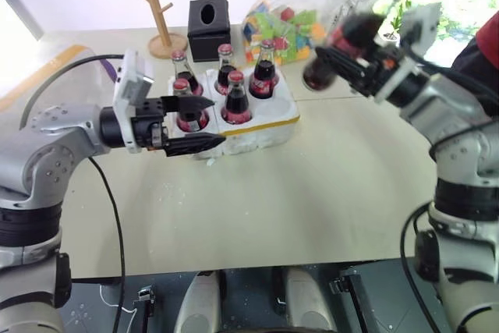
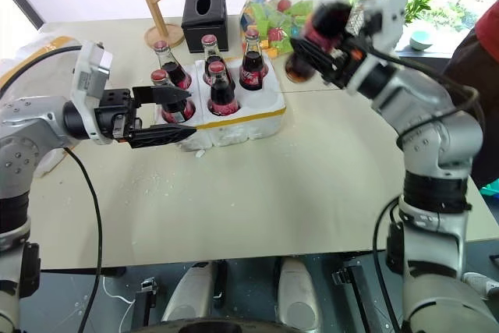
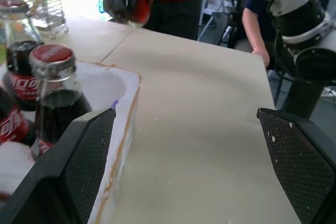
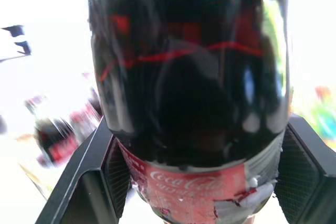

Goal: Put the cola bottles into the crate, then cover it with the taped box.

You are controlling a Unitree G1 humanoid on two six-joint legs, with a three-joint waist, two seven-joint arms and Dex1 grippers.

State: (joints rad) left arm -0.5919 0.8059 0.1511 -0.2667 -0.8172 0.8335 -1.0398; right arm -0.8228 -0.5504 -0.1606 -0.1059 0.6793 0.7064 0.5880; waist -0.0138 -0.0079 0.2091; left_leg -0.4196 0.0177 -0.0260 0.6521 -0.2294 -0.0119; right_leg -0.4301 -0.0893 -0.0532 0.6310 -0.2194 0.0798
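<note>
Right tool [image 1: 337,60]: pinching a tilted cola bottle [image 1: 355,33], raised above the surface [image 1: 327,193].
Left tool [image 1: 185,124]: spread, beside the crate [image 1: 261,126].
Crate: near the surface's far edge, five bottles [image 1: 236,99] inside.

The low white styrofoam crate [image 1: 269,120], with 1 yellow tape band along its side, sits on the pale counter [image 1: 312,193]. 5 small glass cola bottles [image 1: 236,99] with red caps, red labels and dark cola stand upright in its round wells. A 6th matching bottle [image 1: 355,33] hangs tilted in the air, well above the counter, clamped in the right end effector [image 1: 343,56].
</note>
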